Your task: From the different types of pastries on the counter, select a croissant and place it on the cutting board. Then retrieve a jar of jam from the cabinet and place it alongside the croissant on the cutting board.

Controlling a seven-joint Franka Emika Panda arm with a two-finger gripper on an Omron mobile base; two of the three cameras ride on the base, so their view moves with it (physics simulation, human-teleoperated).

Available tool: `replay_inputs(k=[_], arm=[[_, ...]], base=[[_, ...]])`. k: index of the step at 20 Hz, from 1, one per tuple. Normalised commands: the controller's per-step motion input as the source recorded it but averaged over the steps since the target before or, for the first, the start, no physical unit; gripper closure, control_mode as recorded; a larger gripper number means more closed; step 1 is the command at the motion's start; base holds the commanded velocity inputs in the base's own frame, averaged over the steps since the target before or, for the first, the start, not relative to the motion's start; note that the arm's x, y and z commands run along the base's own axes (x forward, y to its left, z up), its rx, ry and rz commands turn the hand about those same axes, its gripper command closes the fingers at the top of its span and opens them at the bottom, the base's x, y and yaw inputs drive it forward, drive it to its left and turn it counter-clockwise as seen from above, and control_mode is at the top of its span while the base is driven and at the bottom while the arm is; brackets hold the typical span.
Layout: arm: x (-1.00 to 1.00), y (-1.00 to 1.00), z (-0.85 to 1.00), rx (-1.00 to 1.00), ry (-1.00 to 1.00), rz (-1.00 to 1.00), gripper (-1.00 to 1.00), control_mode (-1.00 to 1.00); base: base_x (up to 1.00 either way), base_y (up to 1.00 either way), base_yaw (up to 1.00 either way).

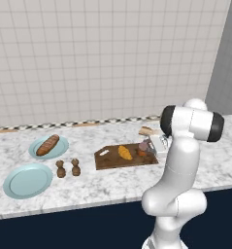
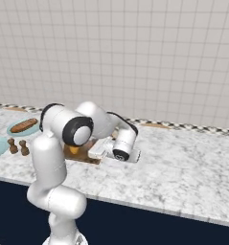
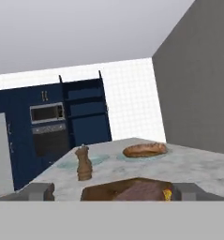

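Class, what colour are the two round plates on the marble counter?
Light blue plates, clearest in the left base view.

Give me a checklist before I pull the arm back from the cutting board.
1. Croissant lies on the cutting board: ok.
2. Jar of jam sits on the board beside the croissant: ok.
3. Fingers spread, with a gap on either side of the jar in the hand view: ok.
4. Jar standing upright: ok.
5. Shakers well clear of the jar, off the board: ok.
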Motion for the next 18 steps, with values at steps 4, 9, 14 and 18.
replay_inputs(k=[4,9,14,18], arm=[[-0.68,-0.7,0.83,-0.05,0.0,0.29,-1.0,-1.0],[-0.27,-1.0,0.93,-0.12,0.03,0.11,-1.0,-1.0],[-0.12,-1.0,1.0,-0.26,0.24,-0.14,-1.0,-1.0],[0.0,-0.96,0.74,-0.1,0.15,-0.54,-1.0,-1.0]], base=[[0.0,0.0,0.0],[0.0,0.0,0.0],[0.0,0.0,0.0],[0.0,0.0,0.0]])
